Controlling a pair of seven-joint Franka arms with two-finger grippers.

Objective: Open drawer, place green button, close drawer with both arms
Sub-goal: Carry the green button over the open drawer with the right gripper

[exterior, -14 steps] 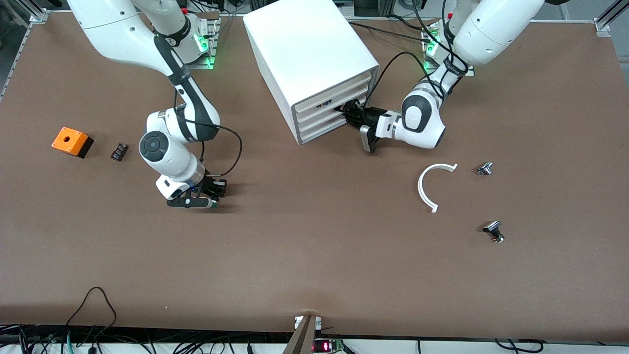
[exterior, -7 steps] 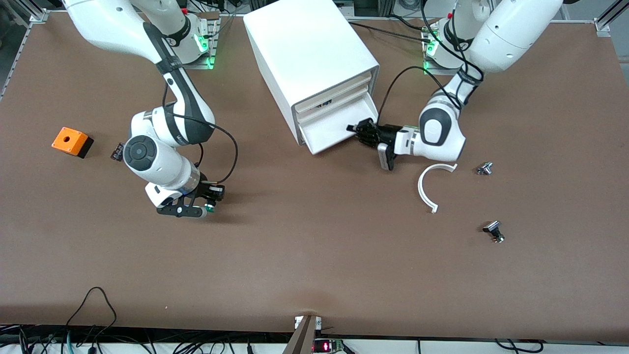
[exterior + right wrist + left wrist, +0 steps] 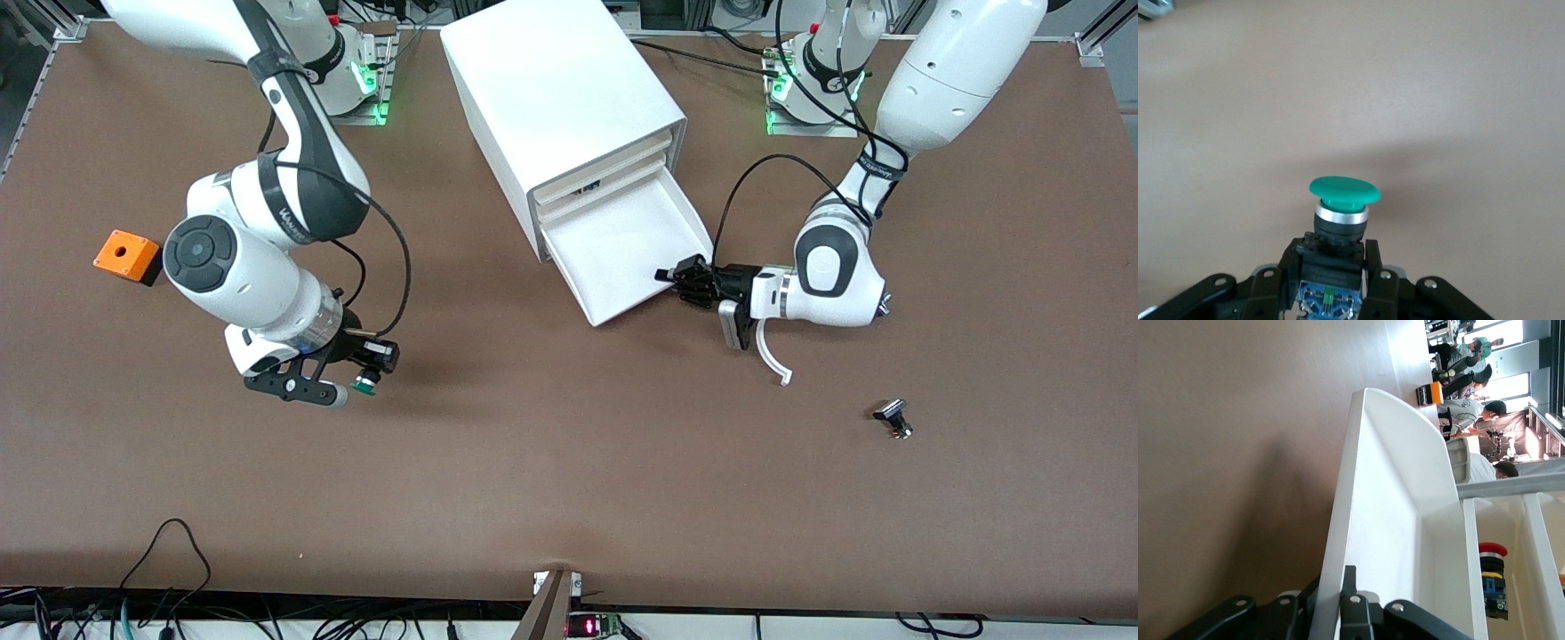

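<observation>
Desk (image 3: 569, 498) of brown board carries a boxy white cabinet (image 3: 556, 98), the landmark for all that follows. Left arm (image 3: 933, 80) and right arm (image 3: 293, 169) are both at work.

The drawer (image 3: 622, 249), bottommost of the cabinet's four, now stands pulled well out of the cabinet toward the front camera, where a second ago it was shut flush; its tray looks empty. The left hand (image 3: 680, 280) is clamped shut on the drawer's front lip, one finger inside the wall and one outside, as the left wrist view confirms (image 3: 1338, 613).

A white curved strip (image 3: 772, 351) lies on the desk near the cabinet toward the left arm's end, partly under the left wrist; a black-capped small button (image 3: 892, 416) lies nearer the camera than the strip. An orange box (image 3: 126, 255) sits well apart from the cabinet toward the right arm's end.

The right hand (image 3: 364, 378), closed on the button (image 3: 1343, 200) by its black-and-blue body, has lifted it off the desk, green cap outward.

Judgement: opening looks done; the carry to the drawer comes next.
</observation>
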